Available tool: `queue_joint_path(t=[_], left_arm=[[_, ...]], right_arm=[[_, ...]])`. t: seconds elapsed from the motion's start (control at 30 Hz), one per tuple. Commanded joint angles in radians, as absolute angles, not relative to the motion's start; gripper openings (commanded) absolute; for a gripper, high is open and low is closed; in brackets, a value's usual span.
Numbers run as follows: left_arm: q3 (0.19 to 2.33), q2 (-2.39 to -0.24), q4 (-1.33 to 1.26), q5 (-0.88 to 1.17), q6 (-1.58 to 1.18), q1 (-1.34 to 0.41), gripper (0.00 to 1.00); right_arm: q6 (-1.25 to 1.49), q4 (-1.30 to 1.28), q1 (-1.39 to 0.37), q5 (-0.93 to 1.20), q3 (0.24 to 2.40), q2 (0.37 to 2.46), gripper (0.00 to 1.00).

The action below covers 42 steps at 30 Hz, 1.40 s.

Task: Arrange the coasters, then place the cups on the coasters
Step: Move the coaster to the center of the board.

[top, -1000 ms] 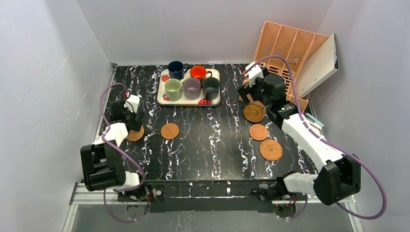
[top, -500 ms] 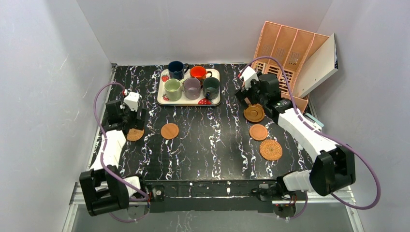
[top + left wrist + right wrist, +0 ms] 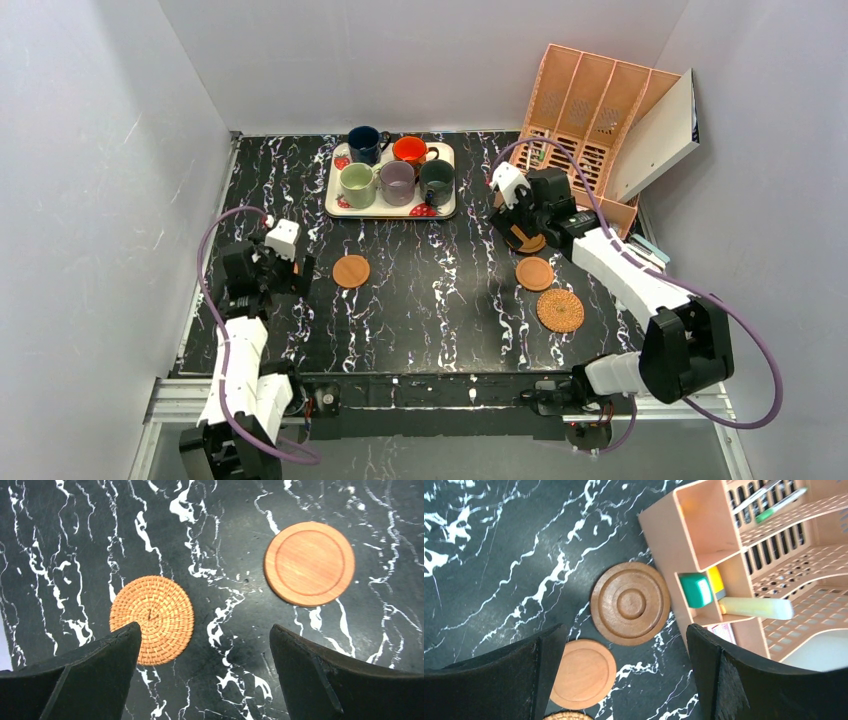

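From overhead we have all five cups (image 3: 397, 182) packed together on the strawberry tray (image 3: 380, 212) at the far edge, none on a coaster yet, so by our reckoning we're in the arranging stage. The left gripper (image 3: 290, 272) hangs low on the left, near the left smooth coaster (image 3: 351, 271). The right gripper (image 3: 518, 225) sits over the ringed coaster (image 3: 530, 243), with the right smooth coaster (image 3: 535, 273) and right woven coaster (image 3: 560, 310) strung out nearer us. What overhead can't give us is the jaws, or anything beneath the left arm. Over to the left wrist: jaws spread wide, nothing between them, and there's the left woven coaster (image 3: 151, 620), hidden from above, lying flat with its edge tucked behind one finger. Right wrist now: equally wide, equally empty, the ringed coaster lying between the fingers and hard up against the peach organiser (image 3: 704, 530); whether they touch, we can't tell. These discs look light, stiff and thin, flush to the tabletop (image 3: 440, 300), so we'd pinch across the rim; the weave should grip, the smooth ones may skid. The cups are glazed ceramic, heavier and chippable: take the wall at the lip, gently.
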<state>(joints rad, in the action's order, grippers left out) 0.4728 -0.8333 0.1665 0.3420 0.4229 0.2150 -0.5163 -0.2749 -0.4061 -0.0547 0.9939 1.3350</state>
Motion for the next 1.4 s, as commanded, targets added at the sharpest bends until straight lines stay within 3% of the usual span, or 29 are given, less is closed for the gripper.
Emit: queue_joint_path(t=[0.0, 0.37, 0.87, 1.37], left_arm=[[0.429, -0.753, 0.139, 0.471, 0.397, 0.222, 0.98], [0.328, -0.597, 0.069, 0.542, 0.362, 0.221, 0.98], [0.298, -0.665, 0.005, 0.525, 0.359, 0.221, 0.98], [0.282, -0.656, -0.033, 0.523, 0.368, 0.222, 0.98]], right_arm=[[-0.497, -0.236, -0.403, -0.040, 0.972, 1.397, 0.99], [-0.299, -0.168, -0.400, 0.118, 1.009, 1.561, 0.99], [-0.244, -0.109, -0.306, 0.190, 0.996, 1.639, 0.99], [-0.251, -0.258, -0.232, 0.406, 1.056, 1.744, 0.99]])
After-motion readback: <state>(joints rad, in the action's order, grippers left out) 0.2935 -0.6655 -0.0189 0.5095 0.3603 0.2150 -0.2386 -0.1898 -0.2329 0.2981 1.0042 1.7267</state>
